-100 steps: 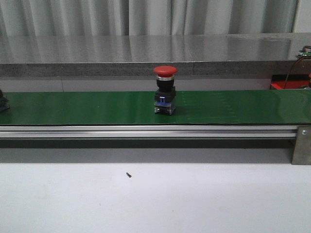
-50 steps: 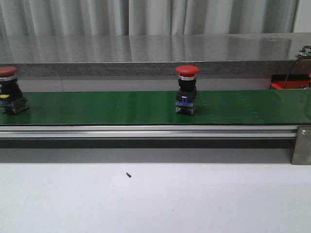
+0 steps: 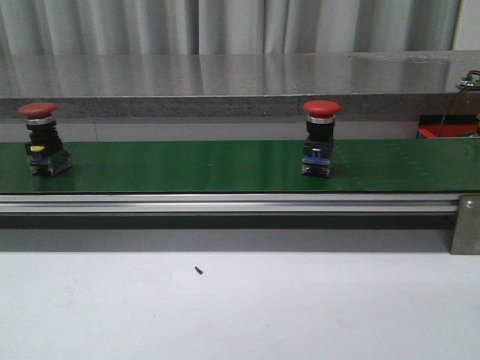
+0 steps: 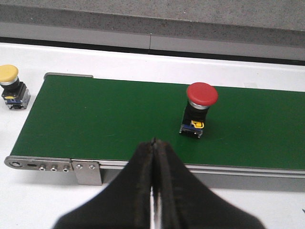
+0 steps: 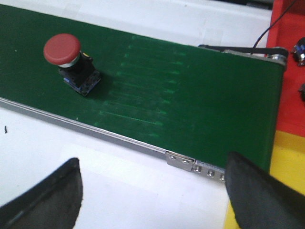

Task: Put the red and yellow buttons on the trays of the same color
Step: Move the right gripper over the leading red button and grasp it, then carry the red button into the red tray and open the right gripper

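Note:
Two red buttons ride upright on the green conveyor belt (image 3: 187, 165). One (image 3: 321, 139) stands right of centre and shows in the right wrist view as the red button (image 5: 69, 59). The other (image 3: 43, 140) is at the far left and shows in the left wrist view as the red button (image 4: 200, 107). A yellow button (image 4: 10, 86) stands on the white table beyond the belt's end. My left gripper (image 4: 153, 143) hangs shut and empty over the belt's near rail. My right gripper (image 5: 152, 191) is open over the white table, short of the belt. A red tray (image 5: 290, 71) and a yellow tray (image 5: 286, 176) lie past the belt's end.
The belt's aluminium rail (image 3: 225, 202) runs along its near side, with a metal bracket (image 3: 465, 225) at the right. A grey counter (image 3: 225, 82) and curtain stand behind. A cable (image 5: 267, 33) and dark parts lie on the red tray.
The red button near the centre has travelled right along the belt. A second red button has come into view from the left and moved right too.

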